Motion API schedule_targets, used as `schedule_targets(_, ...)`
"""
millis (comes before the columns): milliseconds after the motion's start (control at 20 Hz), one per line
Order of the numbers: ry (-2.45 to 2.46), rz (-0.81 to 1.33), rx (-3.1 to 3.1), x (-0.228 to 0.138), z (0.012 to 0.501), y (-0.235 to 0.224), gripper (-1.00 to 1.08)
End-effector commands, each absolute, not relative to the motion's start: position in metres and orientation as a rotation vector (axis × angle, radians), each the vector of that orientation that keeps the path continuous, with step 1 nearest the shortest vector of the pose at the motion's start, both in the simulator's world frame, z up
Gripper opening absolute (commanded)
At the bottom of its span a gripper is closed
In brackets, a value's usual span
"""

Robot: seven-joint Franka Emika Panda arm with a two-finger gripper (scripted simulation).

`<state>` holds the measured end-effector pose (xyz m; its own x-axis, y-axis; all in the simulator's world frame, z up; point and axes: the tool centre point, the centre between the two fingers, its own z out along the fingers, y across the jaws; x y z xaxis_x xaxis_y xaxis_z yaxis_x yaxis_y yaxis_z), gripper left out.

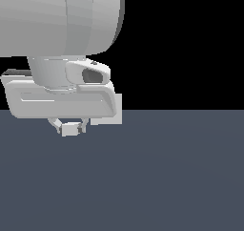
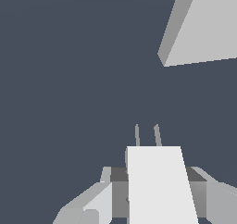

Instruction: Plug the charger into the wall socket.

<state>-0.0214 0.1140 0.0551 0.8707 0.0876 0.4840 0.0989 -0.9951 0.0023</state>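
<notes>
Wrist view: charger (image 2: pixel 159 183) clamped between the fingers (image 2: pixel 95 204) of the hand (image 2: pixel 157 195), two thin prongs (image 2: pixel 147 135) jutting forward over the dark surface (image 2: pixel 69 79). Wall socket (image 2: pixel 208 24) seen farther off, well apart from the prongs — only its corner in frame. Exterior view: hand (image 1: pixel 71 125) low at the exterior view's left, closed on the charger (image 1: pixel 71 129) — just above the surface (image 1: pixel 167 177).

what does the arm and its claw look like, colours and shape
The arm is smooth, pale grey-white and rounded like a thick cylinder, ending in a wide, boxy hand housing with a dark oval recess. The claw has two short light-grey fingers with darker grey inner parts. No cables or markings show.
</notes>
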Motion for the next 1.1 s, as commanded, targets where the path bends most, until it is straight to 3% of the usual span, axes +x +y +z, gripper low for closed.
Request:
schedule_targets(0, -0.179, -0.78, -3.011, -0.017, 0.061, 0.105, -1.0)
schedule_targets(1050, -0.34, -0.769, -2.971, 0.015, 0.092, 0.049, -1.0)
